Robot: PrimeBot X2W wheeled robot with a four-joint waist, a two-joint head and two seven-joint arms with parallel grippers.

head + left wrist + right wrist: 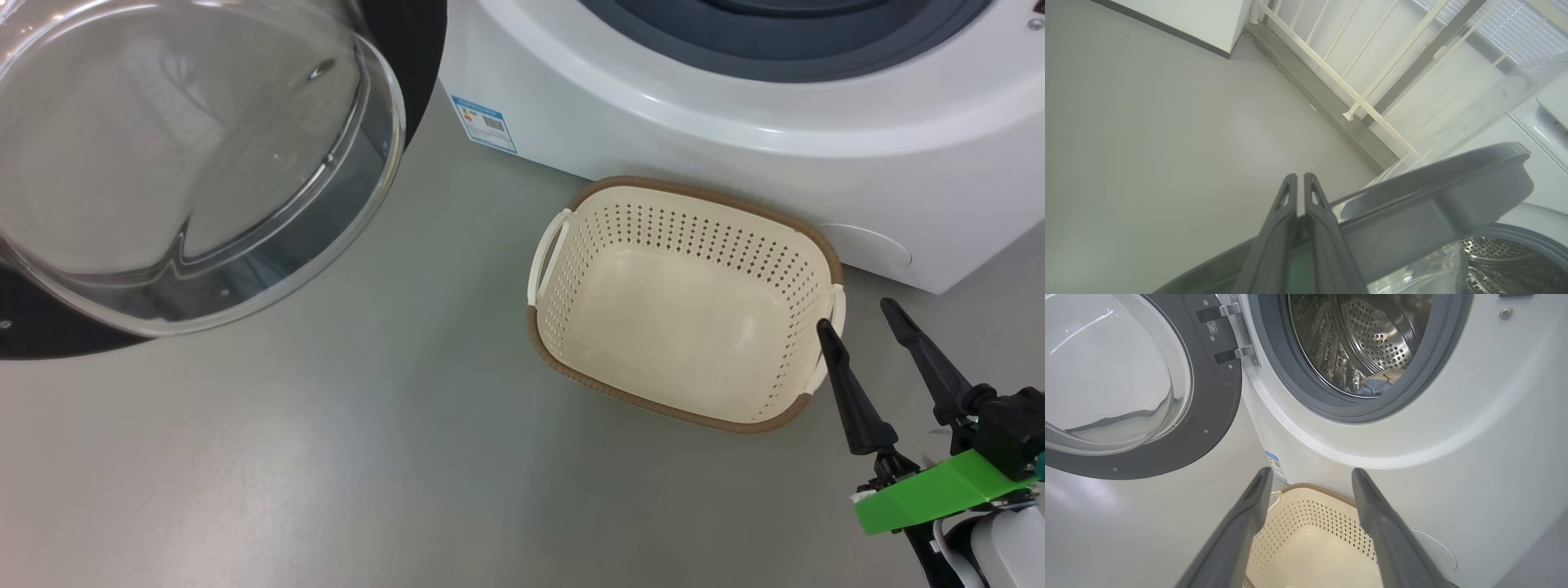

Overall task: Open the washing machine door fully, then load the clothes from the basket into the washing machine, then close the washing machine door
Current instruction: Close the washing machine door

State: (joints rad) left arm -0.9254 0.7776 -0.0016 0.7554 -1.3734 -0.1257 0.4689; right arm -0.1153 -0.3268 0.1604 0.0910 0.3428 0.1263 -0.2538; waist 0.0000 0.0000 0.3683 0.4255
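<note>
The right gripper (857,317) is sitting at the near right, its two long dark fingers (849,392) standing well apart, pointing toward the far side and gripping nothing. A green piece (939,490) is showing at its wrist, with the pale forearm (1004,543) lying just nearer. The left gripper (1299,178) is holding its fingers almost together, with only a thin slit showing between the tips.

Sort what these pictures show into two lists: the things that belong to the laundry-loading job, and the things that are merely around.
Belongs to the job:
washing machine
washing machine door, open
basket, empty
clothes, inside the machine
right gripper, open
left gripper, shut

Merely around:
grey floor
white railing
window blinds
</note>
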